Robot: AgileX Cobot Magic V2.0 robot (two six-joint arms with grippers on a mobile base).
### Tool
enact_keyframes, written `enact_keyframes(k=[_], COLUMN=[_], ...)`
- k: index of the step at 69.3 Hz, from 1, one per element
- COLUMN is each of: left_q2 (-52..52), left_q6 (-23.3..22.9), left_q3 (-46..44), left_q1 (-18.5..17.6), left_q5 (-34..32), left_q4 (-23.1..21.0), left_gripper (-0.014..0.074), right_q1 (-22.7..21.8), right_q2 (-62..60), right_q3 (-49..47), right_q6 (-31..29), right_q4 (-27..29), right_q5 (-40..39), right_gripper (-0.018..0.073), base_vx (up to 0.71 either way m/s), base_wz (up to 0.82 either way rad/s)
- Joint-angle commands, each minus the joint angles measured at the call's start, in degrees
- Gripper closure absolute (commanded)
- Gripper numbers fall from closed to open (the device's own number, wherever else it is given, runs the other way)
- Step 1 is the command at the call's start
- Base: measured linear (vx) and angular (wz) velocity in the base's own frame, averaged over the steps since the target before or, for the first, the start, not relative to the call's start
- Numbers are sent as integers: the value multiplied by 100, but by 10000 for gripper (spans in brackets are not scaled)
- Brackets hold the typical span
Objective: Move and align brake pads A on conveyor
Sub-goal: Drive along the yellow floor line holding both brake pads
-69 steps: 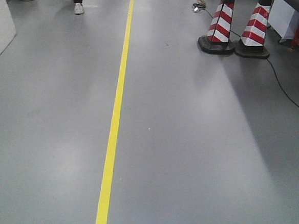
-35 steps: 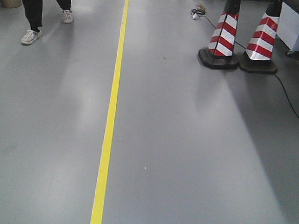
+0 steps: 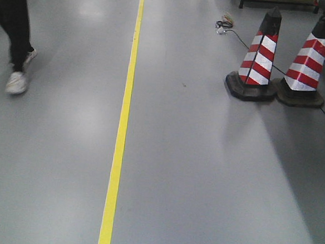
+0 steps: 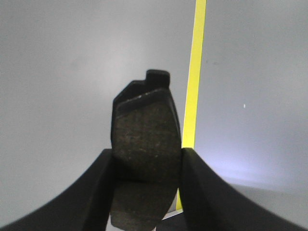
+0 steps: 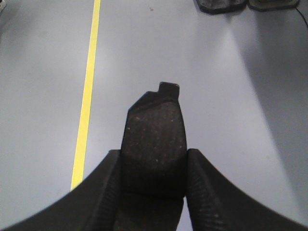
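The grey floor (image 3: 214, 176) filled the front view, broad and open on both sides of the yellow line (image 3: 118, 152), which ran from the near edge to the far edge, left of centre; a walking person's legs (image 3: 15, 39) crossed at the far left edge; two red-and-white cones (image 3: 259, 59) stood side by side at the far right, bases touching or nearly so, a black cable (image 3: 243, 41) trailing past them; no conveyor showed in any view. The left gripper (image 4: 146, 185) was clamped on a brake pad (image 4: 144, 144), fingers pressed against its two long edges, the pad's tabbed end pointing away over the floor, just left of the line; the right gripper (image 5: 153, 185) was likewise closed upon a second brake pad (image 5: 154, 149), well right of the line, cone bases at the far edge.
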Motion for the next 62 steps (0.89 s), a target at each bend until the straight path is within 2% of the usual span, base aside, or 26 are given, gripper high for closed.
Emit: enact_keyframes(k=[1, 62], left_q2=[37, 37], left_q6=[-15, -15], left_q3=[-151, -151], left_q1=[-6, -6], left_q5=[-123, -123], left_q4=[150, 150], left_gripper=[603, 603], right_q1=[-23, -23], right_q2=[0, 0], right_q3=[-160, -160], right_q6=[-27, -27], right_q4=[-58, -58], right_q5=[-464, -464], right_gripper=[563, 563], base_vx=[79, 75], base_wz=[0, -4])
